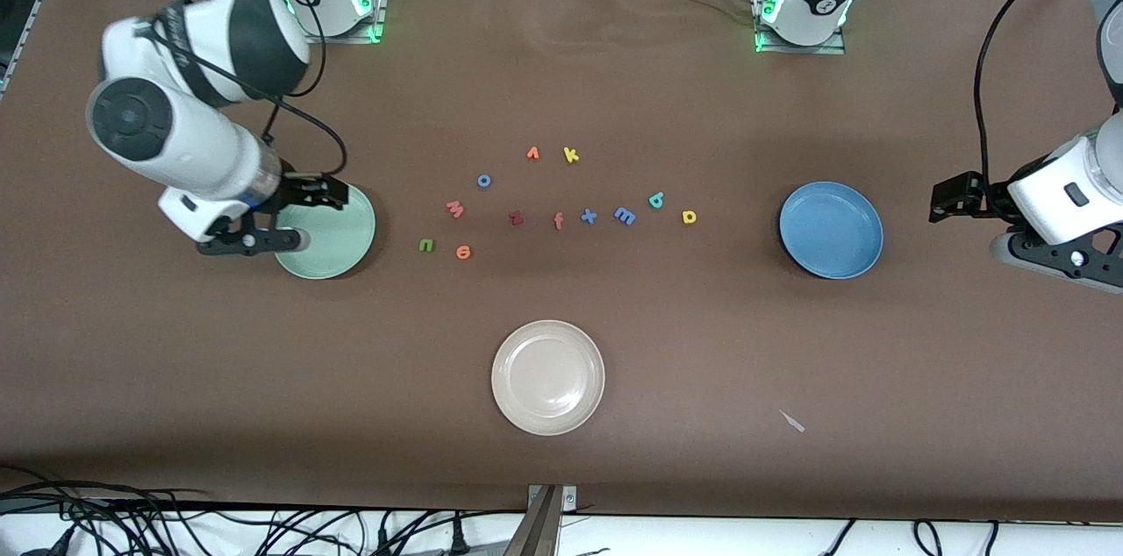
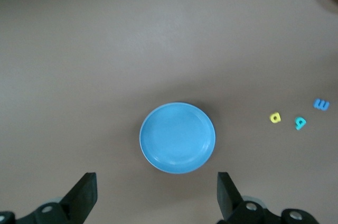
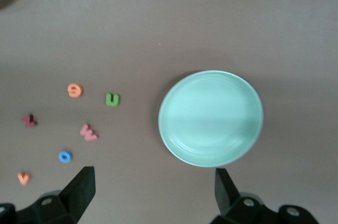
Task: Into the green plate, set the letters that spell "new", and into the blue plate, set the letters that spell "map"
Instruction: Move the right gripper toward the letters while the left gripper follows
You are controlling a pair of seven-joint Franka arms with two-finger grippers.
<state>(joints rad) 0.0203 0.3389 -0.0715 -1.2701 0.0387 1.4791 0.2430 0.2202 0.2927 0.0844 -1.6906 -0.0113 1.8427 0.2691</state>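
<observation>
Round, smooth-rimmed green plate (image 1: 338, 233)

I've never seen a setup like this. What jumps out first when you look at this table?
A scatter of tiny colored foam letters lies mid-table, all still outside the plates. Three round plates frame them: a green plate toward the right arm's end, a blue plate toward the left arm's end, and a cream-white plate nearest the front camera. The right gripper hangs over the green plate's edge with open fingers; the left gripper waits open beside the blue plate.
</observation>
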